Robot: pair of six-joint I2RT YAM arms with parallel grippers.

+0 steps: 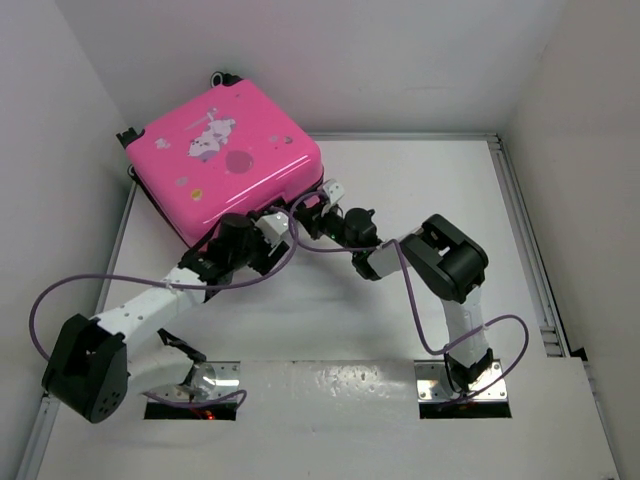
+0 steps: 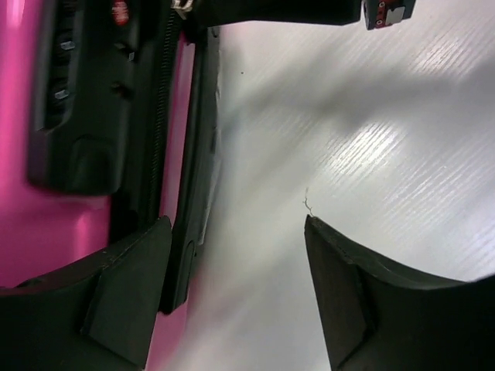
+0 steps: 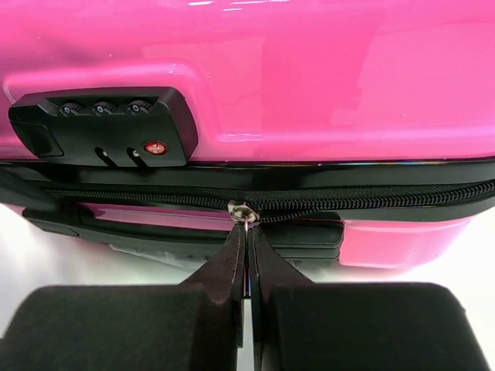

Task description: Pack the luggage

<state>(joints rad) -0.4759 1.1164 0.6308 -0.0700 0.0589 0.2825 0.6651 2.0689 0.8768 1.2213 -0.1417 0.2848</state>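
The pink luggage (image 1: 225,160) lies flat at the table's back left, lid down, white cartoon print on top. In the right wrist view its side faces me: black combination lock (image 3: 104,127), black zipper (image 3: 371,199) and a silver zipper slider (image 3: 242,211). My right gripper (image 3: 247,232) is shut on the slider's pull tab at the case's near side (image 1: 325,195). My left gripper (image 2: 236,232) is open and empty beside the case's front edge (image 1: 272,225); one finger (image 2: 131,286) lies against the pink shell (image 2: 46,232), the other finger (image 2: 348,286) is over the table.
White walls close in the table on the left, back and right. A metal rail (image 1: 530,250) runs along the right side. Purple cables (image 1: 60,290) loop off both arms. The two arms come close together near the case's front corner.
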